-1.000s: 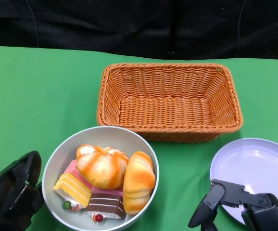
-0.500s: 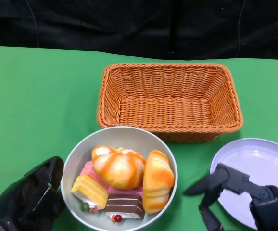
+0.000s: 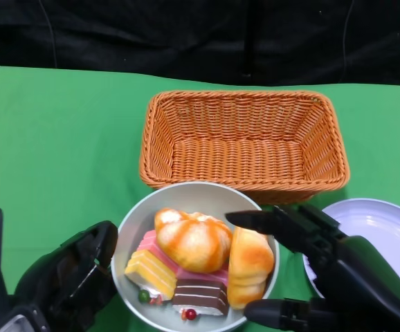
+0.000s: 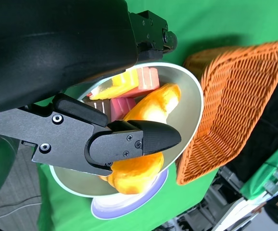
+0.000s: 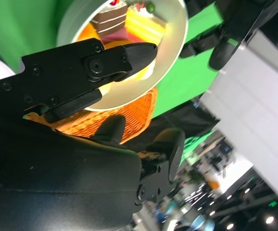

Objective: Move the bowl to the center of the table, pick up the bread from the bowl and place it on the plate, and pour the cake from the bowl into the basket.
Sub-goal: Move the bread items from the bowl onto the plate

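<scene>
Near centre of the green table [image 3: 55, 138]: grey bowl [image 3: 186, 197] holding two bread rolls [image 3: 194, 240] and cake slices [image 3: 151, 271], just near of the wicker basket [image 3: 243, 144]. Left hand [image 3: 75, 280] presses the bowl's left rim, fingers open. Right hand [image 3: 317, 266] spread, fingers straddling the bowl's right side, holding nothing. Lilac plate [image 3: 387, 232] at right, partly behind the right hand.

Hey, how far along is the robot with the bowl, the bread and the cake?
Still under way: the grey metal bowl sits near the table's middle, before the orange wicker basket.

In hand: the right hand reaches over the bowl, fingers apart above the long golden bread roll; the left hand is beside the bowl's rim.

Left: both breads and the cake slices remain in the bowl; the lilac plate and basket hold nothing.
</scene>
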`<state>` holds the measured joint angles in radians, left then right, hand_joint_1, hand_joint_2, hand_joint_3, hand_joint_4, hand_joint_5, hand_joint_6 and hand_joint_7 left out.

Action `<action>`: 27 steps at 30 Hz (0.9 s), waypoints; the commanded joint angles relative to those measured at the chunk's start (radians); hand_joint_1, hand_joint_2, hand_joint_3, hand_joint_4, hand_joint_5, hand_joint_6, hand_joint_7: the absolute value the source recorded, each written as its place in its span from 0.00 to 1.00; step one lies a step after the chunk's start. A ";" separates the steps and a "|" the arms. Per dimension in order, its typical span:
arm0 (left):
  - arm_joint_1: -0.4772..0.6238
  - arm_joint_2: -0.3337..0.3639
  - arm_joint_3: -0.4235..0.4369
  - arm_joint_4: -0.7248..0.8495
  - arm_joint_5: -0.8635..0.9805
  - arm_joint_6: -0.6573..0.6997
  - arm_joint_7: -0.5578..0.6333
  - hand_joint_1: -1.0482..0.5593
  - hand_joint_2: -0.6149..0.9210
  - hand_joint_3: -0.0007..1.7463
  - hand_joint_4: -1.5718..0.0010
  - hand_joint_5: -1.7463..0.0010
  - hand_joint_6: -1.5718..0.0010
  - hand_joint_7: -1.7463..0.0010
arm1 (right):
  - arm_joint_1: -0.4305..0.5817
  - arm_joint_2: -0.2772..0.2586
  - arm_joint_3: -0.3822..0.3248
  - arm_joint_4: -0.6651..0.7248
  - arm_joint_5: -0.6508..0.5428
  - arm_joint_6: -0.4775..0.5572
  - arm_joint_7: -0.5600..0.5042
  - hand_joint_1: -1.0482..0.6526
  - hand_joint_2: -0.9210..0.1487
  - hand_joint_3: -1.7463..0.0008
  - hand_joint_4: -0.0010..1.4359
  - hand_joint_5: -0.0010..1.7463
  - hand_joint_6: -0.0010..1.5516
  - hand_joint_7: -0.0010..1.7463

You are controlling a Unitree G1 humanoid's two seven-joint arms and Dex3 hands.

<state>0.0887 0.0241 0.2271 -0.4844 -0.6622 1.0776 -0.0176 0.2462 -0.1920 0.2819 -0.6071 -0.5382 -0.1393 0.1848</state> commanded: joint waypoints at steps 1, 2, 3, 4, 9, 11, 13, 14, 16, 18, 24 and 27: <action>-0.010 0.009 -0.026 -0.020 0.011 0.004 0.010 0.25 1.00 0.31 1.00 1.00 1.00 1.00 | -0.043 0.001 0.019 0.025 -0.014 -0.001 -0.002 0.28 0.00 0.99 0.00 0.47 0.00 0.31; -0.010 0.008 -0.032 -0.021 0.013 0.002 0.012 0.25 1.00 0.31 1.00 1.00 1.00 1.00 | -0.058 0.003 0.023 0.044 -0.022 -0.004 -0.009 0.28 0.00 0.99 0.00 0.46 0.00 0.31; -0.010 0.008 -0.037 -0.022 0.015 0.001 0.013 0.25 1.00 0.30 1.00 1.00 1.00 1.00 | -0.068 0.004 0.025 0.058 -0.027 -0.007 -0.015 0.28 0.00 0.99 0.00 0.46 0.01 0.31; -0.009 0.008 -0.039 -0.023 0.015 0.000 0.013 0.25 1.00 0.30 1.00 1.00 1.00 1.00 | -0.074 0.004 0.027 0.066 -0.030 -0.009 -0.019 0.28 0.00 0.99 0.00 0.46 0.01 0.31; 0.008 0.012 -0.084 -0.033 0.034 -0.011 0.004 0.25 1.00 0.30 1.00 1.00 1.00 1.00 | -0.162 0.010 0.066 0.159 -0.083 -0.004 -0.022 0.28 0.00 0.99 0.00 0.44 0.02 0.29; 0.014 0.015 -0.100 -0.039 0.044 -0.017 -0.001 0.25 1.00 0.30 1.00 1.00 1.00 1.00 | -0.193 0.007 0.073 0.202 -0.093 -0.011 -0.028 0.29 0.00 0.98 0.00 0.42 0.02 0.28; 0.019 0.011 -0.107 -0.041 0.050 -0.021 0.000 0.25 1.00 0.30 1.00 1.00 1.00 1.00 | -0.229 0.003 0.080 0.257 -0.110 -0.023 -0.046 0.29 0.00 0.97 0.00 0.42 0.03 0.27; 0.021 0.009 -0.108 -0.042 0.052 -0.022 0.001 0.25 1.00 0.30 1.00 1.00 1.00 1.00 | -0.240 0.003 0.082 0.275 -0.115 -0.027 -0.053 0.29 0.00 0.98 0.00 0.43 0.04 0.26; 0.026 0.007 -0.112 -0.043 0.054 -0.025 0.001 0.26 1.00 0.30 1.00 1.00 1.00 1.00 | -0.266 0.003 0.089 0.317 -0.130 -0.032 -0.067 0.30 0.00 0.98 0.00 0.43 0.05 0.25; 0.029 0.011 -0.117 -0.049 0.057 -0.019 0.002 0.25 1.00 0.30 1.00 1.00 1.00 1.00 | -0.292 0.002 0.097 0.361 -0.150 -0.044 -0.088 0.31 0.00 0.98 0.01 0.43 0.07 0.23; 0.040 0.027 -0.139 -0.062 0.077 -0.029 -0.006 0.25 1.00 0.31 1.00 1.00 1.00 1.00 | -0.360 -0.005 0.130 0.468 -0.214 -0.045 -0.115 0.30 0.00 0.97 0.03 0.41 0.12 0.15; 0.048 0.029 -0.144 -0.067 0.083 -0.041 -0.014 0.24 1.00 0.31 1.00 1.00 1.00 1.00 | -0.384 0.000 0.147 0.525 -0.231 -0.048 -0.131 0.29 0.00 0.97 0.04 0.41 0.13 0.14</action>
<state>0.1285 0.0361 0.0858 -0.5362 -0.5859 1.0469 -0.0188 -0.1214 -0.1859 0.4250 -0.1042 -0.7667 -0.1824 0.0672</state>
